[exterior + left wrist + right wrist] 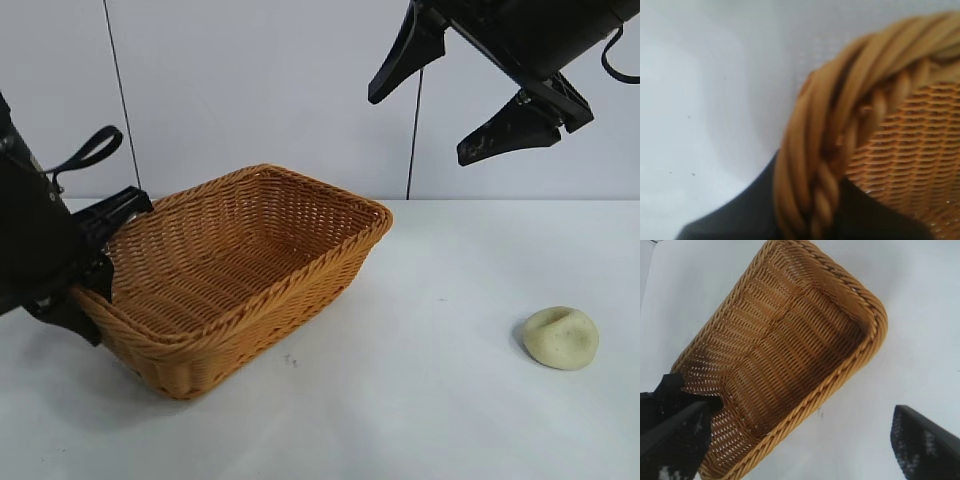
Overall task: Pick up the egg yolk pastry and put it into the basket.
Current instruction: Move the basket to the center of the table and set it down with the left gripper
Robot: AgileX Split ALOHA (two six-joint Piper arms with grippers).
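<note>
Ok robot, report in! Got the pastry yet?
Not yet. Right gripper open, high above table. Left gripper shut on basket rim. Pastry on table, clear of basket, nothing blocking.

No text, label, brand, number or sign can be read in any of the views.

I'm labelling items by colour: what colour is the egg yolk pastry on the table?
Pale yellowish-cream, plain and matte; the egg yolk pastry shows best in the exterior view.
</note>
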